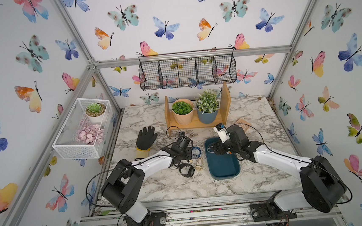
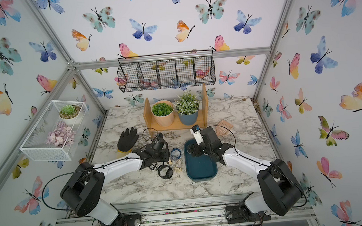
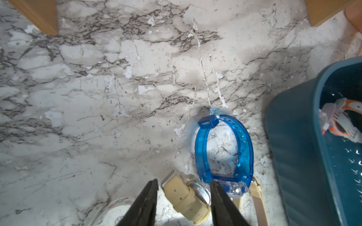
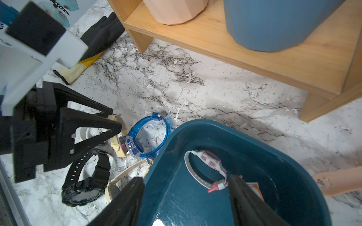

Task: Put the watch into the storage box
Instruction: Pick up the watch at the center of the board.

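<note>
- Right wrist view: a white and pink watch [image 4: 210,163] and a white and orange one already lie inside the storage box [image 4: 172,195], on its dark blue floor.
- In both top views the box sits a little right of the middle of the frame, low down, on the marble table [image 1: 159,185].
- Five more watches lie on the table just left of the box in those views: a cream watch [image 3: 184,197], a blue see-through watch [image 3: 243,144], a black watch [image 4: 86,187], a thin tan watch [image 4: 113,192] and a white watch. They are bunched close together. The cream and blue ones look like they touch.
- The left gripper [image 3: 184,183] is down low at the cream watch. Its fingers are spread, one on each side of the watch face. A small gap shows, so I think it has not pinched yet.
- The right gripper [image 4: 186,178] hangs over the box with its fingers spread wide, holding nothing.
- I think the job is partly done: two watches are in, five are left, and the cream one looks next.
- A black glove [image 1: 146,138] and a wooden shelf [image 1: 198,124] sit higher up in the frame.
</note>
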You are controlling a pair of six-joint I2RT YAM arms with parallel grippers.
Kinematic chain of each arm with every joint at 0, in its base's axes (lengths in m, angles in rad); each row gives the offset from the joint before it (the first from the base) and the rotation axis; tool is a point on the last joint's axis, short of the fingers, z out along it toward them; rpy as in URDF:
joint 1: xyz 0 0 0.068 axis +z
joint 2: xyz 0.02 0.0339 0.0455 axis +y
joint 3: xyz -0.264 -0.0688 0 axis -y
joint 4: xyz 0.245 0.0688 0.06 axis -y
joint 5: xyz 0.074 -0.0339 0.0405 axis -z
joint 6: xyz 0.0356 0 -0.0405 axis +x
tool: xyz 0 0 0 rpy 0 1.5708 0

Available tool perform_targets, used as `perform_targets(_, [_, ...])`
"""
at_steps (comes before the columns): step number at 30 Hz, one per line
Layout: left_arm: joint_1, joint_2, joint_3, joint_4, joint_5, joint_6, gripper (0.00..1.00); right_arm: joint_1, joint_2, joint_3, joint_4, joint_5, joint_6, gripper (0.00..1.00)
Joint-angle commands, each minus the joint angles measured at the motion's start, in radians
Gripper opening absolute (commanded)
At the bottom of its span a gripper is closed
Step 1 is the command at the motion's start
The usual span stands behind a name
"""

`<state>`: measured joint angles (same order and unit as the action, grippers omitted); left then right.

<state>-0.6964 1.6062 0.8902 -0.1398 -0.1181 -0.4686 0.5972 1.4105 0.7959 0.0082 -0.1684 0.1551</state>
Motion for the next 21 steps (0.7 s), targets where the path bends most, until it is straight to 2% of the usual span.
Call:
perform_targets(1, [-0.009, 0.016, 0.01, -0.006, -0.003, 0.006, 0.46, 0.007, 0.015, 0.022, 0.0, 0.022, -0.009, 0.74])
perform_targets(15, [-0.012, 0.031, 0.015, -0.009, -0.018, 0.012, 0.27, 0.007, 0.018, 0.019, 0.003, 0.024, -0.01, 0.74])
perform_targets(21, [-0.012, 0.016, 0.012, -0.014, -0.04, 0.013, 0.14, 0.008, 0.016, 0.017, 0.006, 0.026, -0.01, 0.74])
